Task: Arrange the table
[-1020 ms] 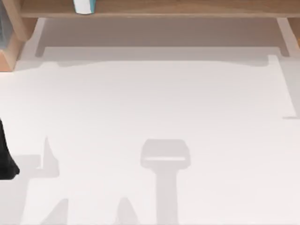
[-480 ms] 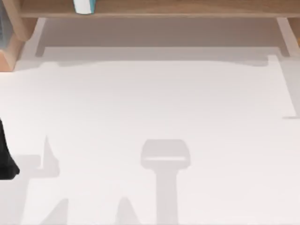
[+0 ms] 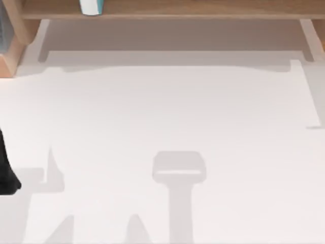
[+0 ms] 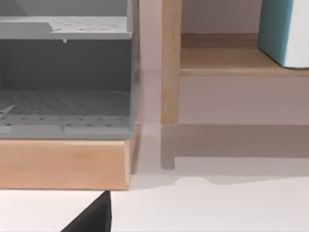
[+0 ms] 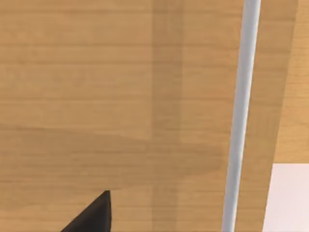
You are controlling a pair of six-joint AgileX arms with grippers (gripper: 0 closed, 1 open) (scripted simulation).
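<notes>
White table (image 3: 167, 112) spreads across the top view, with a wooden shelf frame (image 3: 167, 9) along its far edge.

On that shelf, toward the left, stands a white and teal container (image 3: 91, 7); in the left wrist view it (image 4: 285, 31) sits on the shelf board beside a wooden post (image 4: 170, 63), near a grey perforated rack (image 4: 65, 72) on a wooden base. At the table's left edge a dark part of the left arm (image 3: 6, 170) shows. Whether either gripper's jaws are spread or closed, I cannot tell. The right wrist view faces wood grain crossed by a pale grey rod (image 5: 241, 111).
</notes>
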